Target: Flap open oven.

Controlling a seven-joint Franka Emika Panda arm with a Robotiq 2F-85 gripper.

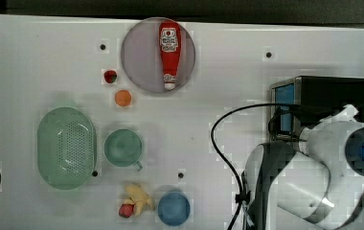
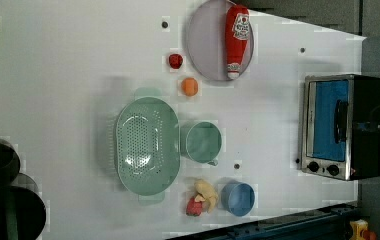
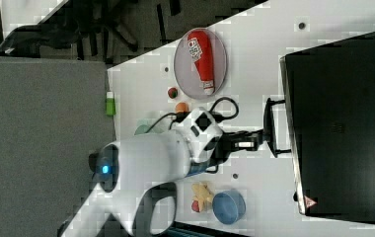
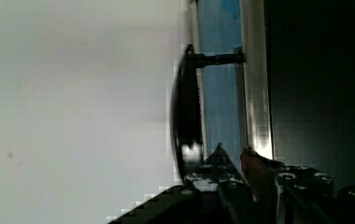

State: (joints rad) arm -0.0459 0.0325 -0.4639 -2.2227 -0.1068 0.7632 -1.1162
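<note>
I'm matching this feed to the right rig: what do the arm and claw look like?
The arm has glossy white rounded shells with dark grey joints and a blue light glowing on a round dark cap. A black cable loops beside it. The claw is black, with dark metal fingers.

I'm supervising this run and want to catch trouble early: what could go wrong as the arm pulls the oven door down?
1. The gripper sits at the black bar handle of the oven, whose door looks closed. If the hold is shallow, it may slip off as the door swings.
2. The oven stands loose on the table; a level pull might drag it instead of opening it.
3. The black cable loops near the arm and could snag.
</note>
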